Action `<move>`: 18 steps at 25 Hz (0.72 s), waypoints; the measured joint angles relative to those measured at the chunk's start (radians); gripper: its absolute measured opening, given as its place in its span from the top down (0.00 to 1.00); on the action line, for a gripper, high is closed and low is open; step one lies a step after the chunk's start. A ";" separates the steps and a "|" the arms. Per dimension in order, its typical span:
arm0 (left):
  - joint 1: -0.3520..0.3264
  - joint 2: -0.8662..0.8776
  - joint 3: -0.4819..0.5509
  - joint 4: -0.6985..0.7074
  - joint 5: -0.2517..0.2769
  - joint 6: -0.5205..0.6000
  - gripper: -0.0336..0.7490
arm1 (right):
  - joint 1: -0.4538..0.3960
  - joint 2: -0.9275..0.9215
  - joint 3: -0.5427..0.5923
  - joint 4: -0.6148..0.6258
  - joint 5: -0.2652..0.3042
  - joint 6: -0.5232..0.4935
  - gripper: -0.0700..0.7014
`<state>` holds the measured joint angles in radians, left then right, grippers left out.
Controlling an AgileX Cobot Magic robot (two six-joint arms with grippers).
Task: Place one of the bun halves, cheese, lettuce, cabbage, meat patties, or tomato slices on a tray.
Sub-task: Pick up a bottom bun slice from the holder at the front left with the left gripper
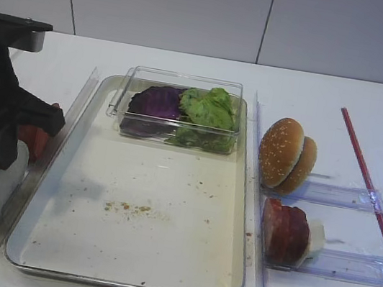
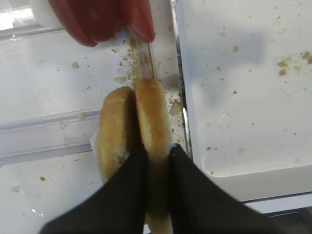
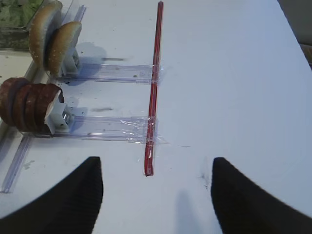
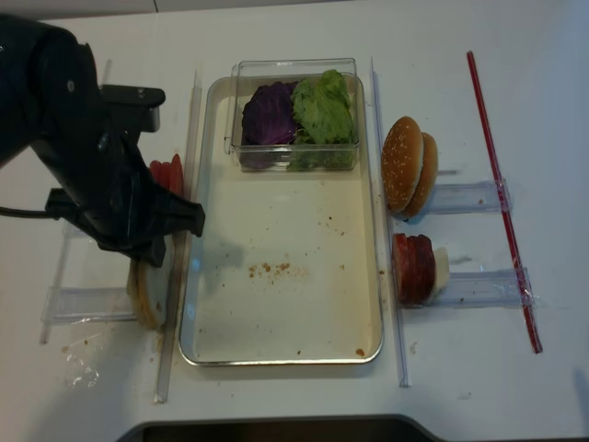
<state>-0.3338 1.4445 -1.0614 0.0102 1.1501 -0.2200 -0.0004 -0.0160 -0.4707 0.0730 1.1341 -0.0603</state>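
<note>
The left arm (image 4: 87, 157) is a bulky matte-black assembly of rounded housings, seen from overhead, with a flat rectangular black bracket (image 4: 132, 95) at its top edge and a thin black cable trailing off its lower left side. Its left gripper (image 2: 157, 168) ends in two smooth, tapering black fingers (image 2: 127, 195) without visible markings. The right gripper (image 3: 156, 187) shows only as two broad, dark, rounded finger tips (image 3: 73, 195), slightly blurred, with a faintly textured surface.
</note>
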 joint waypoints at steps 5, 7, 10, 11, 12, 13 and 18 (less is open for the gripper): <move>0.000 0.000 0.000 0.000 0.003 0.000 0.86 | 0.000 0.000 0.000 0.000 0.000 0.000 0.27; 0.000 -0.002 0.000 0.000 0.004 0.000 0.86 | 0.000 0.000 0.000 0.000 0.000 0.000 0.27; 0.000 -0.017 0.001 0.001 0.007 -0.002 0.86 | 0.000 0.000 0.000 0.000 0.000 0.000 0.27; 0.000 -0.026 0.001 0.001 0.010 -0.006 0.86 | 0.000 0.000 0.000 0.000 0.000 0.000 0.27; 0.000 -0.037 0.001 0.001 0.013 -0.011 0.86 | 0.000 0.000 0.000 0.000 0.000 0.000 0.27; 0.000 -0.043 0.001 0.001 0.015 -0.013 0.86 | 0.000 0.000 0.000 0.000 0.000 0.000 0.27; 0.000 -0.074 0.001 -0.017 0.022 -0.018 0.86 | 0.000 0.000 0.000 0.000 0.000 0.000 0.27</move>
<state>-0.3338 1.3704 -1.0605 -0.0063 1.1718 -0.2376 -0.0004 -0.0160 -0.4707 0.0730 1.1341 -0.0603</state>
